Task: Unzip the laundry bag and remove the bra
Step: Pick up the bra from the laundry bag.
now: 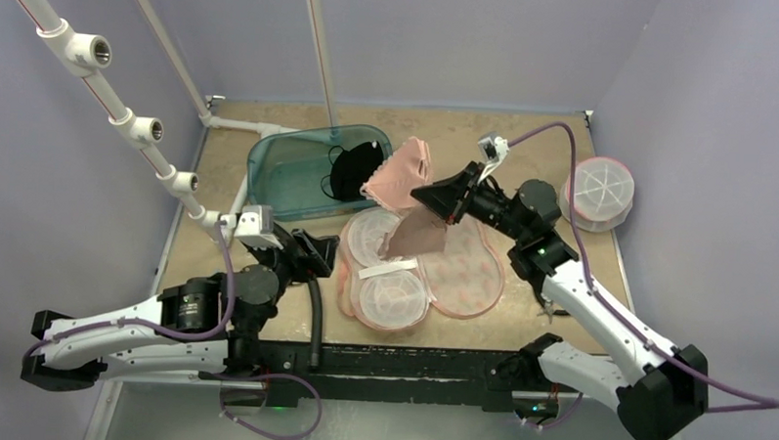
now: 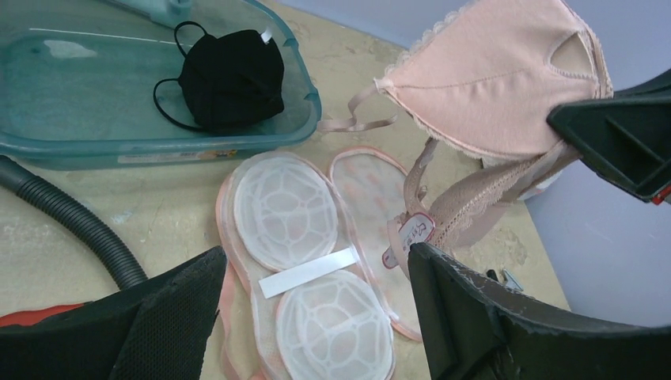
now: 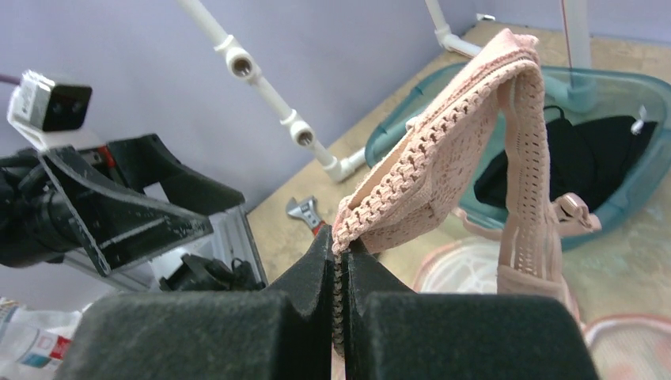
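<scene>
tan tabletop (image 1: 448, 124): right jaws pinch pink bra (image 1: 399, 173) over laundry bag (image 1: 467, 277).

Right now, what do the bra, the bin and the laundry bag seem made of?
The bra: soft matte pink fabric, openwork lace band; the bin: glossy see-through teal plastic; the laundry bag: pink mesh, stiff white ribbed domes, probably plastic.

Top external: you look down from high above and behind the arm bases toward the far wall, taking in the whole table (image 1: 525, 137).
Left wrist: you look from low and close past the left gripper (image 2: 316, 257), far and rightward.
Right wrist: you look from very close over the right gripper (image 3: 340, 247), leftward and far.
Shared: all three views show you the bra (image 1: 399, 171) and the teal bin (image 1: 289, 172). The top and left wrist views share the laundry bag (image 1: 462, 271).
</scene>
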{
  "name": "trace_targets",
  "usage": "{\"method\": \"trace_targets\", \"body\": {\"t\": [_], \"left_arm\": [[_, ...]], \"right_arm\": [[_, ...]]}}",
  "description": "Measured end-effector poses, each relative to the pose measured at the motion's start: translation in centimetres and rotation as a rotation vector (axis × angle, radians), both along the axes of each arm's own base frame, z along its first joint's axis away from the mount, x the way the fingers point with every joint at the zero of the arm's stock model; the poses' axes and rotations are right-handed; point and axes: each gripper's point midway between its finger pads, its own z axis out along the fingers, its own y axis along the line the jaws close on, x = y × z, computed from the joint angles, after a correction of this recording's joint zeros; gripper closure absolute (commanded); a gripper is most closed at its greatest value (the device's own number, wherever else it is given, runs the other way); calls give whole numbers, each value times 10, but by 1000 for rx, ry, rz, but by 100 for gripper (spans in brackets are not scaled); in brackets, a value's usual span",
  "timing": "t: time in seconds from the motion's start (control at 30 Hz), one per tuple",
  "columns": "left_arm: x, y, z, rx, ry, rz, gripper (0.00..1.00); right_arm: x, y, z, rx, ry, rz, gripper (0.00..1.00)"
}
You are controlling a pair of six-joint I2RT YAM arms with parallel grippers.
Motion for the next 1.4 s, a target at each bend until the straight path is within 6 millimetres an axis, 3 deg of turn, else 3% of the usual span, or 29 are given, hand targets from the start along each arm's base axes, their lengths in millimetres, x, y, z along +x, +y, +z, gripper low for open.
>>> {"method": "trace_targets", "body": {"t": [0.3,0.47,0.63,0.8,0.93,1.1,1.23,1.4], "left_arm": [[-1,12,9,0,-9,14,17],[0,14,16,-5,-17,20,18],[0,16,16,4,-16,25,18],[0,24,19,14,-19,38,17],[0,29,25,1,-35,40,16],[-1,23,35,-22,-98,-10,15],[-6,2,45,-34,-162,-119,11],[-16,-39,63,-46,-231,-281,9]], "right_arm": [[42,34,45,114,-10,39,100],[63,65,71,140,-57,77,100],[78,100,63,111,-70,117,100],[83,109,41,67,-47,123,100],[66,96,42,67,-70,122,100],[14,63,35,81,-110,148,100],[-24,41,29,86,-155,183,100],[-71,16,34,100,-250,244,100]]}}
